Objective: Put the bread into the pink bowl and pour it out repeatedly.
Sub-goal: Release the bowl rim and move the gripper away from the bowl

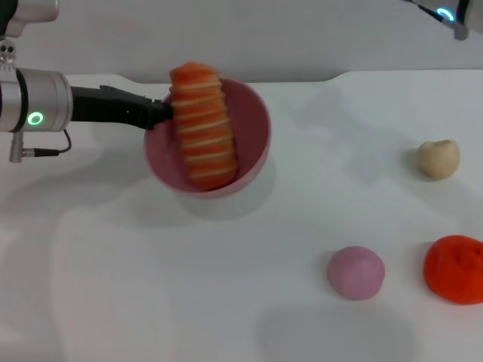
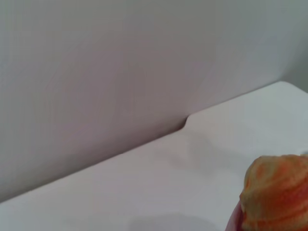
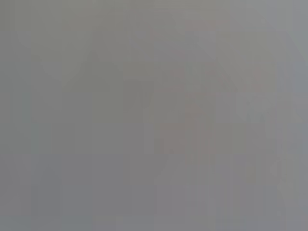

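Note:
The pink bowl (image 1: 253, 136) is left of the table's centre and looks raised, with a shadow beneath it. My left gripper (image 1: 161, 114) comes in from the left and is shut on the bowl's left rim. The bread (image 1: 204, 136), orange with cream stripes, lies in the bowl, and its far end pokes over the back rim. In the left wrist view, one end of the bread (image 2: 276, 192) and a sliver of the pink bowl (image 2: 234, 219) show in one corner. Only a bit of my right arm (image 1: 451, 15) shows, moving at the far right; its gripper is out of view.
A beige bun (image 1: 438, 159) sits at the right. A pinkish-purple ball (image 1: 355, 272) and a red-orange lumpy item (image 1: 455, 269) lie at the front right. The white table (image 1: 113, 286) ends at a back edge against a grey wall (image 2: 120, 62).

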Tool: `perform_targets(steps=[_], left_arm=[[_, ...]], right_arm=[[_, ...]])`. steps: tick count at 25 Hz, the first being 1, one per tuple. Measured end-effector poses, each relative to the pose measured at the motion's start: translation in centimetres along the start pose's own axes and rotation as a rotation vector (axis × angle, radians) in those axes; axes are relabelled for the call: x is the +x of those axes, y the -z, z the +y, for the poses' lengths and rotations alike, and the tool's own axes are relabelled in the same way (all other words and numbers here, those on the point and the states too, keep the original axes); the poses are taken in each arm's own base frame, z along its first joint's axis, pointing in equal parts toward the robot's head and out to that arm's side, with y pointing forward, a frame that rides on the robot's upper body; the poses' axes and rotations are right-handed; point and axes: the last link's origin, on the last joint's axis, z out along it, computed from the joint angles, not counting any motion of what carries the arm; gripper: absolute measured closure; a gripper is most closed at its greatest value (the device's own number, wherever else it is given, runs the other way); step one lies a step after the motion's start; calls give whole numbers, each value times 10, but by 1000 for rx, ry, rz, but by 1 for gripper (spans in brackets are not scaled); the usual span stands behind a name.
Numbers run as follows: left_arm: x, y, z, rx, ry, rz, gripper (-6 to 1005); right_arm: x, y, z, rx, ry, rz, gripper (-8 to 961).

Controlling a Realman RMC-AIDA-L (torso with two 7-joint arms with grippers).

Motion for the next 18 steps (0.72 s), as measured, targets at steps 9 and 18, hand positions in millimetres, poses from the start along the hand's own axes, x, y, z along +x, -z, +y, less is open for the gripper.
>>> perform_targets(steps=[9, 18], left_arm=[[-21, 6, -6, 12, 34, -161, 950], [-35, 5, -4, 0, 50, -221, 950]], right_arm=[[32, 5, -13, 186, 16, 28, 318], [50, 6, -14, 196, -3, 76, 319]])
